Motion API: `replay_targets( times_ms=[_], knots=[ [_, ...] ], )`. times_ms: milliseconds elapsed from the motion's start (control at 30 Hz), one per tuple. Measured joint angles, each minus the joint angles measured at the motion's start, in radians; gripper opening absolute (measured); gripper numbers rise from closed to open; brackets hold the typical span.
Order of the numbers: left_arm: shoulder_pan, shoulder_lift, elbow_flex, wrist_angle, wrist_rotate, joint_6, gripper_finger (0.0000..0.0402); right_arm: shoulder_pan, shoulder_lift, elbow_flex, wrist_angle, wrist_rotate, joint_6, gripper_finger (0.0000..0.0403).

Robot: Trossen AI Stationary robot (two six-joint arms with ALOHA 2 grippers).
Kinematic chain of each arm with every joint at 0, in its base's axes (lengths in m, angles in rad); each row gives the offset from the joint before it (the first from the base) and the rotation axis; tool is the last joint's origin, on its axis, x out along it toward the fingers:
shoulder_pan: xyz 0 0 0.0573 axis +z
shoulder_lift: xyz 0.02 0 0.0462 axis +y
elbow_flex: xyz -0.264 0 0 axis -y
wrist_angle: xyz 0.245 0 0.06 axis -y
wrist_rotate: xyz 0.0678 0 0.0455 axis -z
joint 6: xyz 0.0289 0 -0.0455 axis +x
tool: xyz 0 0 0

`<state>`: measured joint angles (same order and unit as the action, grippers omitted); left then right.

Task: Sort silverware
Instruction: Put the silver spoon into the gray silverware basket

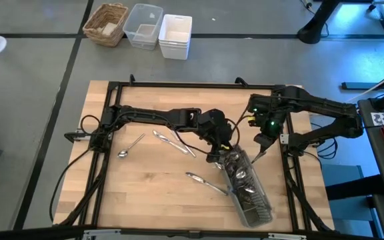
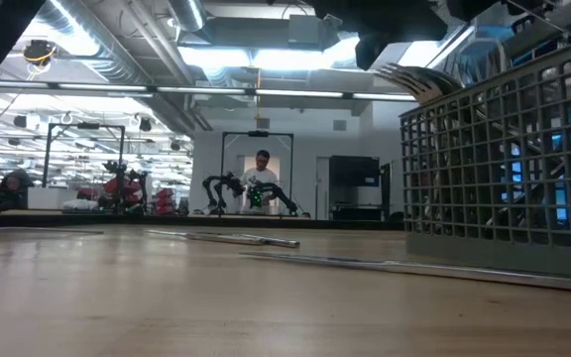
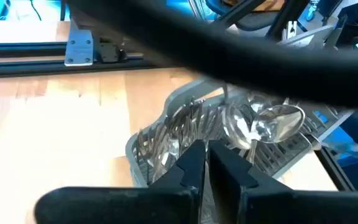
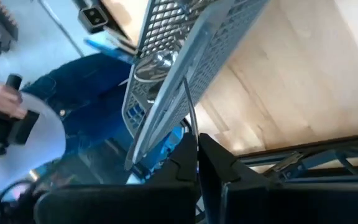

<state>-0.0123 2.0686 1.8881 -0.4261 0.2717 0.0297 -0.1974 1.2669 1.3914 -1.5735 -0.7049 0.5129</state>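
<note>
- The grey caddy [image 2: 504,159] stands nearest the low camera, cut off at the picture's right edge; fork tines [image 2: 409,79] poke above its rim.
- From above, the caddy [image 1: 249,190] lies slantwise on the wooden table [image 1: 152,193], packed with shiny silverware whose single pieces are hard to tell apart.
- The left gripper [image 1: 222,152] hovers at the caddy's upper end, fingers [image 3: 191,165] pressed together, nothing visibly held; a dark bar hides much of its wrist view.
- The right gripper [image 1: 259,152] sits just beside the caddy's upper end, clenched on a thin metal piece [image 4: 191,115]; which utensil cannot be told.
- Loose silverware lies left of the caddy: a spoon [image 1: 131,147] farthest, two crossed pieces [image 1: 175,143] nearer, and one [image 1: 205,181] almost touching it.
- Partly readable numbers show on a white label at the high view's right edge.
</note>
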Motion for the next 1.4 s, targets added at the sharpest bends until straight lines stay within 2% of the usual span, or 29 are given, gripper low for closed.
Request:
replay_targets(
  times_ms=[367, 633, 1100, 1400],
  knots=[
    [-0.004, 0.000, 0.000, -0.004, 0.012, 0.008, 0.0013, 0.000, -0.101, 0.000, 0.005, 0.093, 0.112, 0.0000],
    [-0.004, 0.000, 0.000, -0.005, 0.006, 0.056, 0.0013, 0.000, -0.204, 0.000, 0.000, 0.150, 0.115, 0.0000],
    [-0.002, 0.000, 0.000, -0.004, 0.006, 0.057, 0.0013, 0.000, -0.340, 0.000, -0.001, 0.179, 0.193, 0.0000],
    [-0.001, 0.000, 0.000, 0.000, 0.005, 0.057, 0.0013, 0.001, -0.379, 0.000, 0.001, 0.243, 0.289, 0.0000]
  ],
)
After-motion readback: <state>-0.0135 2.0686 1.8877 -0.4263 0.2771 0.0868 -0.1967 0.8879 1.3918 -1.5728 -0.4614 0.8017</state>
